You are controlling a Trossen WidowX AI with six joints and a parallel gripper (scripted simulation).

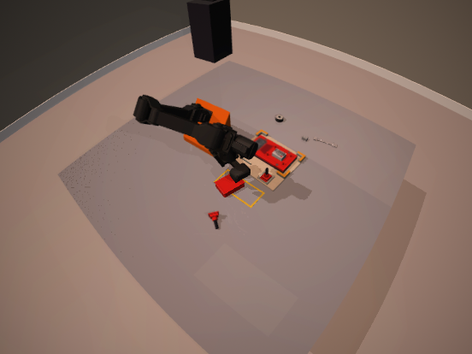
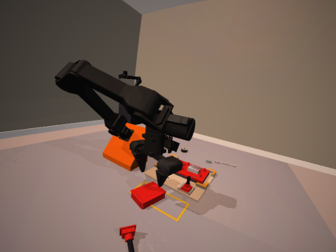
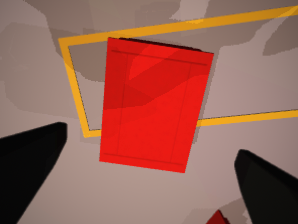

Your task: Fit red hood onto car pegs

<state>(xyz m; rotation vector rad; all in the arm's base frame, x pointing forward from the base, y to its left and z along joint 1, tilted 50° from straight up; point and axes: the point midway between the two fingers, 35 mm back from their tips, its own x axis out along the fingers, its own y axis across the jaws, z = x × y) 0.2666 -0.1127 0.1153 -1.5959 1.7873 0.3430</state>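
Your hand (image 2: 151, 176) hangs above the red hood (image 2: 148, 194), fingers spread wide with nothing between them.

The hood lies flat on the tabletop (image 2: 61, 195), roof up, covering the left corner of a yellow outlined square (image 2: 178, 217). In the wrist view you see it between your two dark fingertips, both clear of it. Just to its right and farther back, the car body (image 1: 275, 155) sits in its tan jig (image 1: 274, 181) with the grey engine (image 1: 279, 154) in place. A red-headed tool (image 1: 214, 218) lies nearer on the tabletop. The arm's orange base (image 2: 120, 152) stands behind and to the left.
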